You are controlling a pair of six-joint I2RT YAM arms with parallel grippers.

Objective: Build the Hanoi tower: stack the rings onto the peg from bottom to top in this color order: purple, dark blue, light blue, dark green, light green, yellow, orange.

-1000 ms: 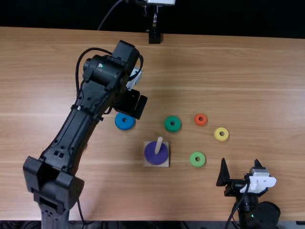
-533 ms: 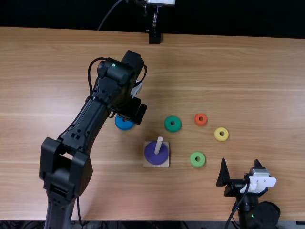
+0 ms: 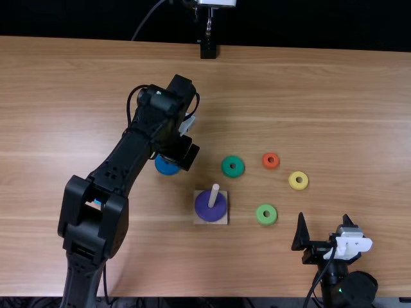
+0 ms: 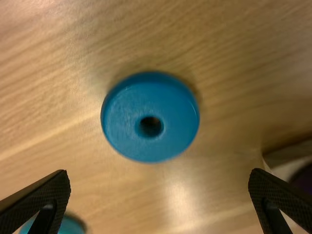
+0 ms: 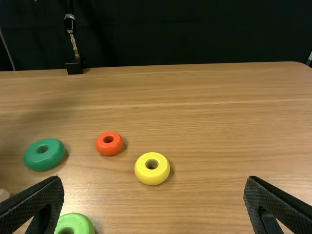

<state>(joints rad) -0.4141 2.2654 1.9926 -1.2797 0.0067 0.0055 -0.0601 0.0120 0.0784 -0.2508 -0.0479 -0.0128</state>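
Since the earlier frame, the left arm's elbow has swung toward three o'clock and its wrist has eased toward six; the right arm and all rings in sight then sit as before. Clock directions here are read from the peg in the top view, twelve at the far edge.

I count seven rings, one pale round peg and one square wooden base. One ring is on the peg: the wide purple ring, flat on the base. Six lie on the light brown wooden table: the smooth dark blue ring between ten and eleven, the light blue ring at nine, partly under my left arm, the dark green ring at one, the small orange ring at two, the yellow ring between two and three, the light green ring at three.

My left gripper is at eleven, above the table near the dark blue ring, fingers released and wide apart. My right gripper is past three, near the table's near edge, fingers also spread. Wood separates the dark blue ring from the base, and a wide stretch runs from the orange ring to the far edge.
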